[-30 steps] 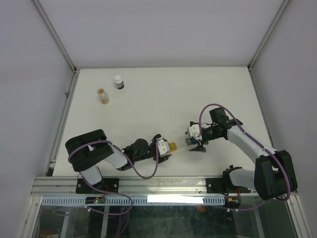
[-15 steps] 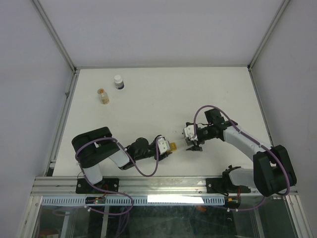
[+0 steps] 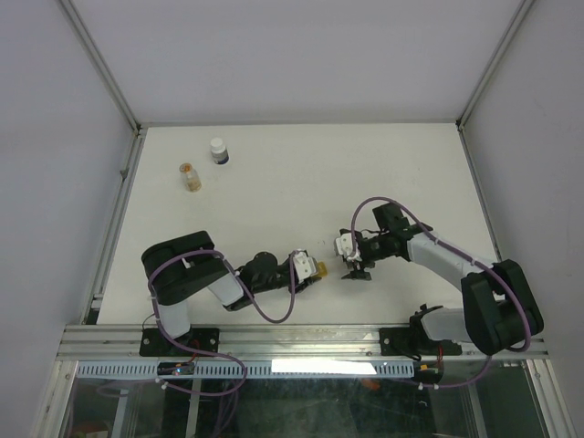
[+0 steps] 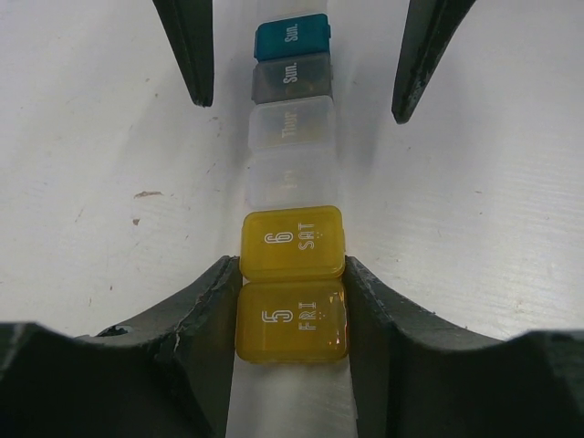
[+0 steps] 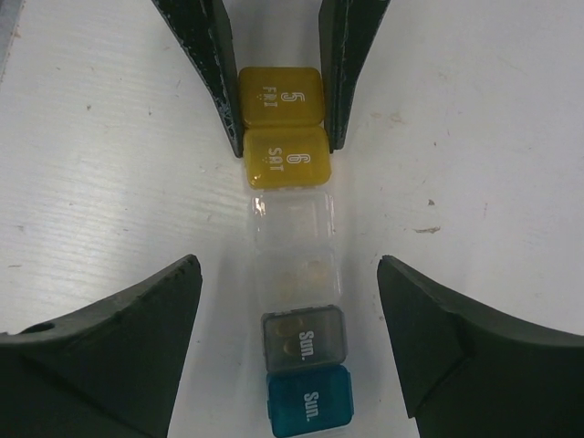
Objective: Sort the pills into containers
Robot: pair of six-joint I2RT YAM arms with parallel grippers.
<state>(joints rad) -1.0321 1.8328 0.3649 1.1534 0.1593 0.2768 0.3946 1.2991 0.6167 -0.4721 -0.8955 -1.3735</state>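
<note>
- Top view: the containers (image 3: 330, 268), a short strip of joined compartments, lay on the worktop (image 3: 292, 182) near its front edge, between the two arms. The left fingers (image 3: 308, 281) met the strip's yellow left end and the right fingers (image 3: 356, 272) stood at its right end. A white-capped bottle (image 3: 218, 151) and a small vial (image 3: 190, 176) with something orange in it stood close together, at the far left.
- Left wrist view: the left fingers (image 4: 201, 310) were closed on the containers (image 4: 292, 265), pressing both sides of the yellow compartment marked FRI. Beyond it ran the yellow SAT cell, two clear cells, a grey one and a teal one. The right fingers (image 4: 187, 46) stood spread, one on each side of the grey and teal cells, touching neither.
- Right wrist view: the right fingers (image 5: 119, 338) were wide open and straddled the teal end of the containers (image 5: 292, 255), with bare worktop on both sides. At the far end the left fingers (image 5: 205, 55) clamped the FRI cell. Faint shapes showed in the clear cells (whether pills, I could not tell).
- Step, as I judged it: steadying the strip, one end gripped and the other not yet taken.
- The next move likely called for the right fingers to close squarely on the teal end or lift a lid, without twisting the strip out of the left grip.
</note>
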